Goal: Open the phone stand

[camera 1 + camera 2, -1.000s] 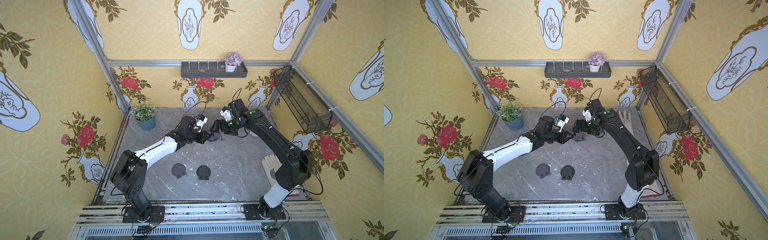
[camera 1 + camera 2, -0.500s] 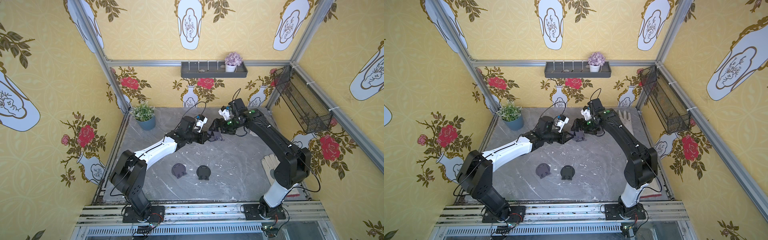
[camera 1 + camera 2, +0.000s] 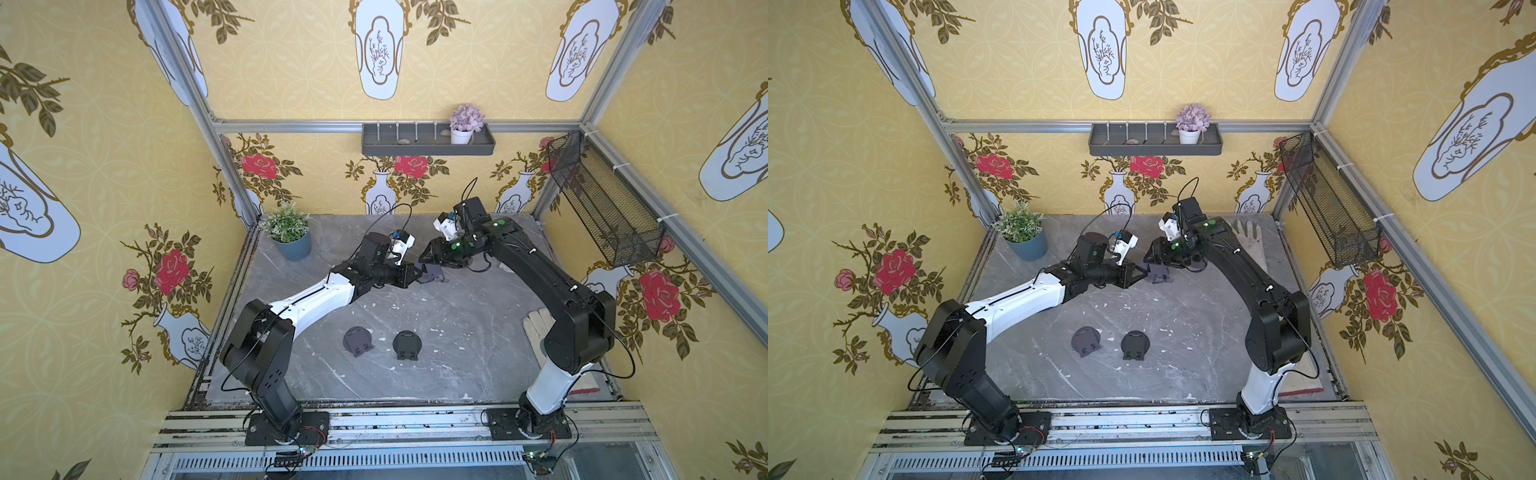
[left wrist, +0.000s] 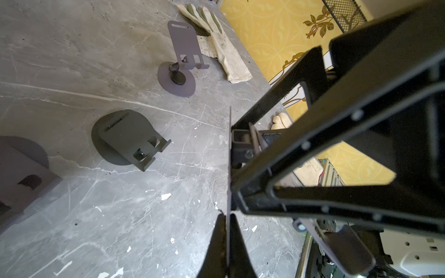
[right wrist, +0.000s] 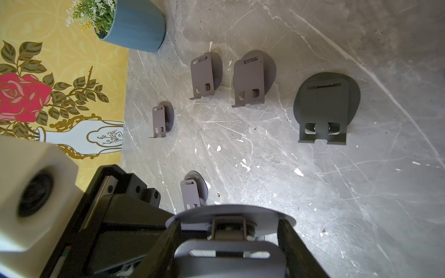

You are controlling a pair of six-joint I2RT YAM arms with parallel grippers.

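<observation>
Phone stand hangs clear of the grey marble table, caught between the two grippers where the arms meet tip to tip; it is a small piece of grey metal, a round base hinged to a slotted support plate.

Left gripper is pressed together on the thin round base; in the left wrist view that base shows edge-on, a dark line running straight out from between the fingertips. Right gripper faces it from the opposite side, jaws about half spread, one finger at each side edge of the support plate; whether those fingers press the plate or merely flank it, I cannot tell. In the right wrist view the base sits just beyond the plate, the hinge showing between them.

Nearer the arm bases than either gripper, and well apart from both, a folded stand and its folded neighbour lie flat on the marble, side by side, not touching. In the left wrist view an opened stand rests on the table out beyond the left gripper, plate raised on its hinge, just beside a pale work glove. A blue plant pot stands behind the left gripper, toward the back corner on that arm's side.
</observation>
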